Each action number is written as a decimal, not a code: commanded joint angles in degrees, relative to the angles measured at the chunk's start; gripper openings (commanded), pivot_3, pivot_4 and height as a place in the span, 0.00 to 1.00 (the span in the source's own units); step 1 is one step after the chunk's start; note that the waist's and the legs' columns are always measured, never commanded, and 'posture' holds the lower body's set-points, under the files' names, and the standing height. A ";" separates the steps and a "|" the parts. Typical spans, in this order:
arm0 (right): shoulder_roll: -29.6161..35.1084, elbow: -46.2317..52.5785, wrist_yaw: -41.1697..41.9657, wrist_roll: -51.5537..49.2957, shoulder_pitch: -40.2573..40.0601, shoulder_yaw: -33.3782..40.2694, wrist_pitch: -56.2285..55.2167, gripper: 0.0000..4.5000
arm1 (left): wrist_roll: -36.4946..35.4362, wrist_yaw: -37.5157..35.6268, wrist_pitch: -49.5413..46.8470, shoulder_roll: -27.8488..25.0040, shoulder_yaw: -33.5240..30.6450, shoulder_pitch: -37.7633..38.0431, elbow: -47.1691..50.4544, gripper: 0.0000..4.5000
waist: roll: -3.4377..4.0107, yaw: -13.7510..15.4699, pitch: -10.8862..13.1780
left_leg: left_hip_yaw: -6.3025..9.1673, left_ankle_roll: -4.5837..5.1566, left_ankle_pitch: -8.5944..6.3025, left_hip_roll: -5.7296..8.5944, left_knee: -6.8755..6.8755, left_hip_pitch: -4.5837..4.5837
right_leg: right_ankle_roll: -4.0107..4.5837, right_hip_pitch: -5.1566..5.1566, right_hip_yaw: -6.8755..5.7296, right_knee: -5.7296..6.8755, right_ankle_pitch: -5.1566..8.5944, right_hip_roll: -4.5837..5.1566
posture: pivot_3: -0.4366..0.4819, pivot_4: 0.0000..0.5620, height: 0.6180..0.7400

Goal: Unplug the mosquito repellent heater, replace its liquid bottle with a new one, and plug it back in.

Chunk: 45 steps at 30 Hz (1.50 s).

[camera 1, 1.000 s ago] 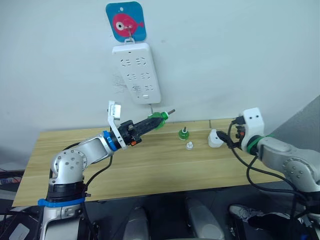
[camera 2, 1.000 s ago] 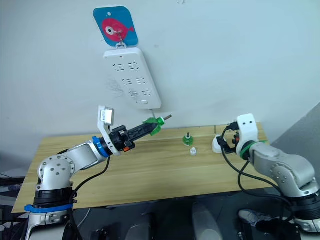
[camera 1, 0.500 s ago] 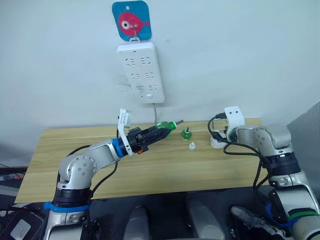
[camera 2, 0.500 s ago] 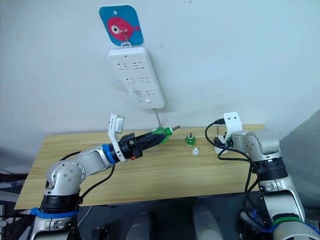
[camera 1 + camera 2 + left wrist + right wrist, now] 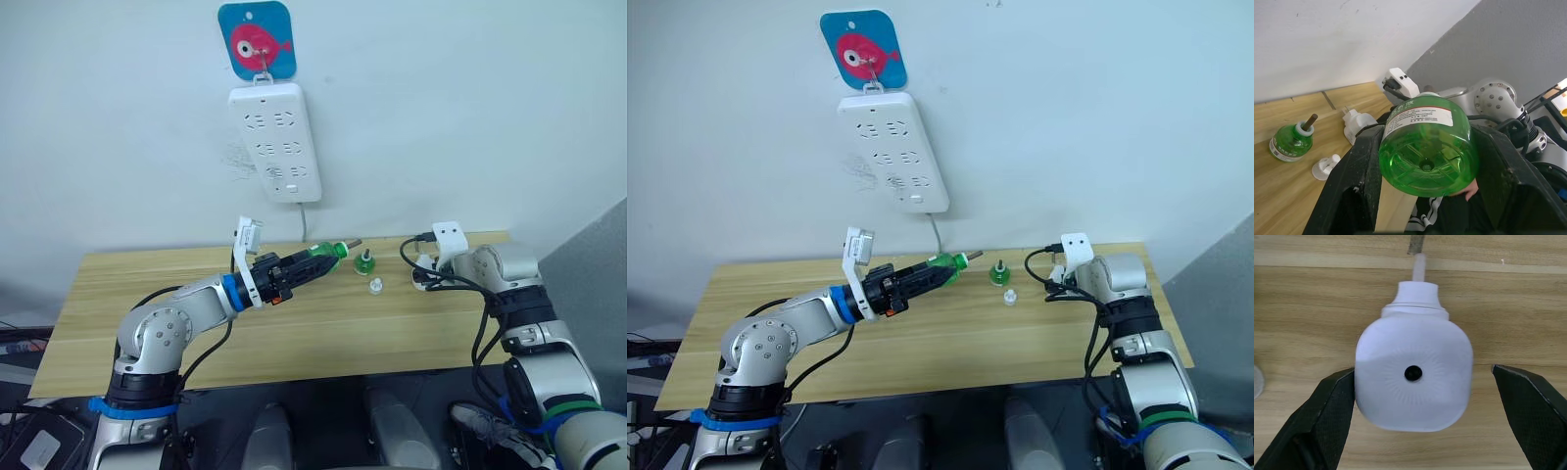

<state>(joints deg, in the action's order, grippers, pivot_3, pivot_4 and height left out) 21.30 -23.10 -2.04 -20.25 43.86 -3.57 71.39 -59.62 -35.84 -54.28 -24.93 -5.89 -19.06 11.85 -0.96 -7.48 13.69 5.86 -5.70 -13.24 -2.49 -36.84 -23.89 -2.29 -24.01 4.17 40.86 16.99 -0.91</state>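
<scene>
Since a moment ago my right gripper [image 5: 1415,421] has closed in on the heater [image 5: 1414,377], a smooth white rounded shell on the wooden table [image 5: 313,333]; its fingers stand spread, one touching. My left gripper [image 5: 1422,171] clamps a clear green bottle [image 5: 1425,142], whose neck sticks out past the fingertips.

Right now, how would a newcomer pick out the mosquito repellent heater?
Start at the wooden table and go to its far right end. The mosquito repellent heater lies there between the open fingers of the right end effector: rounded, white, with a dark-centred vent, unlike the green bottle and small white cap nearby.
</scene>
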 commanded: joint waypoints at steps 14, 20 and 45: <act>-1.58 -3.83 6.84 7.15 2.33 1.06 -4.22 0.87 | 0.94 -1.07 1.35 0.80 -0.33 -0.79 2.01 0.52 | 0.00 0.01 0.00 | 0.00 0.00 0.00 0.00 0.00 0.00 | 0.00 0.00 0.00 0.00 0.00 0.00 | 0.35 0.39 1.00; -1.80 -1.49 7.53 7.98 1.43 1.94 -2.75 0.66 | 1.43 -1.52 1.42 0.71 -0.29 -0.68 1.83 0.52 | 0.00 -0.04 0.00 | 0.00 0.00 0.00 0.00 0.00 0.00 | 0.00 0.00 0.00 -0.01 0.00 0.00 | 0.34 0.38 1.00; -7.06 49.94 30.75 -43.59 -14.47 40.08 16.70 0.66 | -9.86 -11.40 -12.70 -11.47 -5.30 -10.17 -2.54 0.52 | 0.10 -0.46 0.11 | -0.03 0.00 0.00 -0.05 0.18 0.03 | -0.02 -0.02 -0.01 -0.11 0.02 -0.03 | 0.29 0.41 1.00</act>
<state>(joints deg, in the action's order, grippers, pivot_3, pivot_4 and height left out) 14.34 26.20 28.58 -59.06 28.51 34.83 87.64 -66.94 -46.03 -65.97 -35.58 -9.39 -28.30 8.66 -0.85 -7.94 13.81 5.83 -5.70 -13.24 -2.54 -36.65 -23.86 -2.32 -24.03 4.17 40.73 17.01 -0.94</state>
